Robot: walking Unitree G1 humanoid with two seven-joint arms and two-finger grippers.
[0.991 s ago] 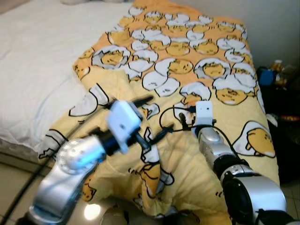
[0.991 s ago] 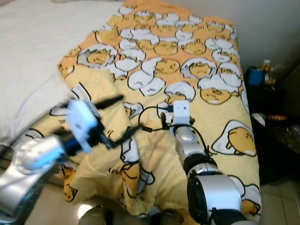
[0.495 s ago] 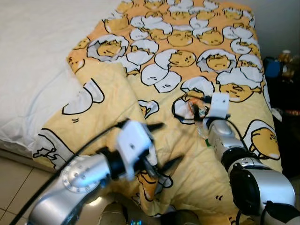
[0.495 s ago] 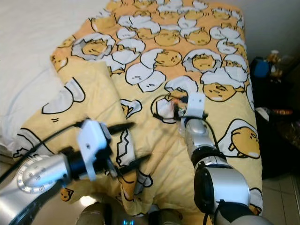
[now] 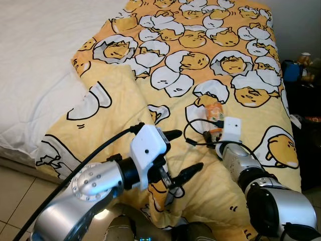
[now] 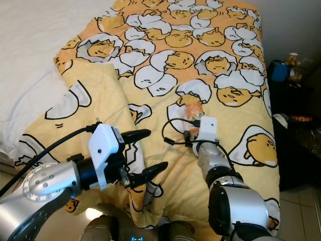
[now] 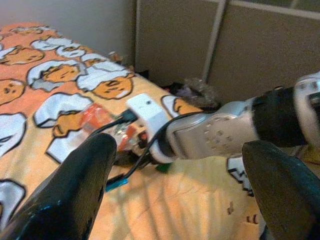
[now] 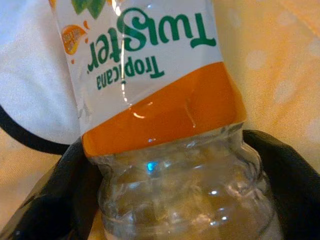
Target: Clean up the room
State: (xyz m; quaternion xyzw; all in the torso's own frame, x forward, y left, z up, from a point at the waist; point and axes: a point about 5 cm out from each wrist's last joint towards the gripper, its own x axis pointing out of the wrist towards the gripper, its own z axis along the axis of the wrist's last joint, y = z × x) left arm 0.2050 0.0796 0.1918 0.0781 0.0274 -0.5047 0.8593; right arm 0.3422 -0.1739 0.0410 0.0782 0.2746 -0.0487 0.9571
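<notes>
Bottle: an empty plastic juice bottle point(image 5: 212, 114) with an orange-and-white label lies on its side on the egg-print blanket point(image 5: 235, 75), near that blanket's right-hand half.
Key relation: the bottle lies straight ahead of the right gripper point(image 8: 165, 165), its long axis running on from the fingers' line, away from the robot.
Right gripper state: in the right wrist view the two black fingers point(image 8: 47, 210) flank the bottle's clear ribbed end, one on each side; whether they press it cannot be told.
Nearer arm: the right arm is at the bottle; the left gripper point(image 5: 183, 155) hovers well apart from it, over the blanket's near folded edge, fingers spread wide and empty.
Surroundings: the white sheet point(image 5: 35, 55) lies left of the blanket; a dark side table point(image 5: 301, 80) with small items stands beyond its right edge.
Cable: the right wrist's own black cable point(image 5: 193, 135) loops in the air just beside the bottle and moves with the arm.
</notes>
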